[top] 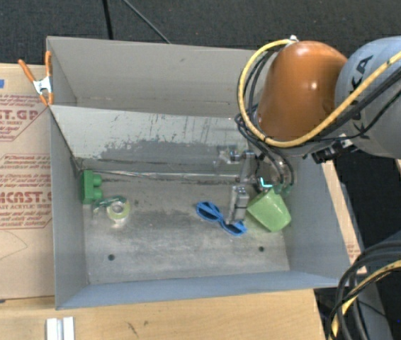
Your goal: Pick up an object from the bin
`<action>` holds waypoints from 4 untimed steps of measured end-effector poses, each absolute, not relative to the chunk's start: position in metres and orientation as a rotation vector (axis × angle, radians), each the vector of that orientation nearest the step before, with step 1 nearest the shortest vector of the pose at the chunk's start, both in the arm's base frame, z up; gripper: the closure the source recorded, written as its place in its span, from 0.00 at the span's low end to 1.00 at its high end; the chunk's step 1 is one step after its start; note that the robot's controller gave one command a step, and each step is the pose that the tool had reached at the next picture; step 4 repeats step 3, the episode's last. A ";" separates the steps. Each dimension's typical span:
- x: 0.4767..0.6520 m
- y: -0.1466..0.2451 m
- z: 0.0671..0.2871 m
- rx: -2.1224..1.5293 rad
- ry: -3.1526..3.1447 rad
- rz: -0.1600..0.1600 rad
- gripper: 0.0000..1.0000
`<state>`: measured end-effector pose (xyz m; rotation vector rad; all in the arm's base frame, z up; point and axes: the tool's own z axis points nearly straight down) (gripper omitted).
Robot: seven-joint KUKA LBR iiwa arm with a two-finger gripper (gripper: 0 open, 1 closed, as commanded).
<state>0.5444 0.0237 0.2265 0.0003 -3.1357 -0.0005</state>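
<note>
The gripper [239, 214] hangs low in the grey metal bin [151, 83], just left of a light green cup [270, 212] that lies tipped on its side on the bin floor. The gripper's lower end stands right beside the cup's left edge and meets the right end of a small blue looped piece [211, 213], shaped rather like scissor handles, which lies flat and stretches away to the left of the cup. From this angle it cannot be told whether the gripper touches the blue piece or only hovers above it, nor whether it is spread wide or drawn narrow, and nothing can be seen held in it. Above and a little to the right of the cup, the arm's orange cover [300, 91] and its looped yellow and black cables overhang the bin's rim. Well to the left of the cup, near the opposite wall, a darker green block [91, 187] sits on the floor, and a small pale roll of tape [117, 211] lies just beside it, on the side towards the cup.
</note>
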 end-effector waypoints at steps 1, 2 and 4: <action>0.546 -0.010 0.075 0.065 -3.135 0.001 0.00; 0.549 -0.009 0.080 0.066 -3.144 0.000 1.00; 0.567 -0.012 0.216 0.084 -3.152 0.002 1.00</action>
